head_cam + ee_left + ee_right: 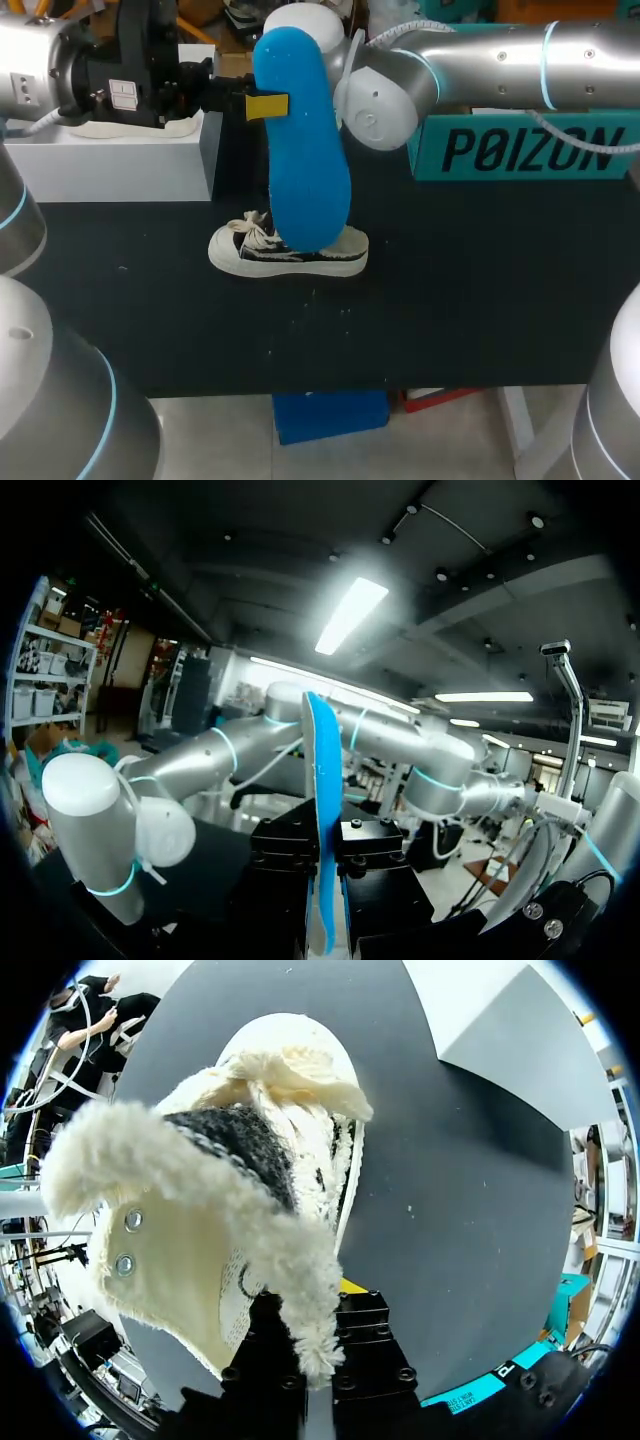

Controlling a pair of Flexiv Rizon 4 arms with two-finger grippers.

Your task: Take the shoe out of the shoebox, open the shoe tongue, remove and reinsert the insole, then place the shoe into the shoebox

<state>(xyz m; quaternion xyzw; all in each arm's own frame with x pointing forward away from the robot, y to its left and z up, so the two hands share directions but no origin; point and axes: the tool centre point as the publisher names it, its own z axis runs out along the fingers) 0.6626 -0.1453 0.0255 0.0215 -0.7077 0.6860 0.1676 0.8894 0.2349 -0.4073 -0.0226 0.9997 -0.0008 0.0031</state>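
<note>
Head view: a blue insole [300,150] is gripped upright by the left tool [262,105], above a black-and-white shoe [285,255] standing on the dark worktop [450,300].

Left wrist view: the insole is seen edge-on, clamped in that tool.

Right wrist view: the shoe's fleece lining is shown, draped over the right tool [308,1305]. Whether this tool is gripping cannot be told.
</note>
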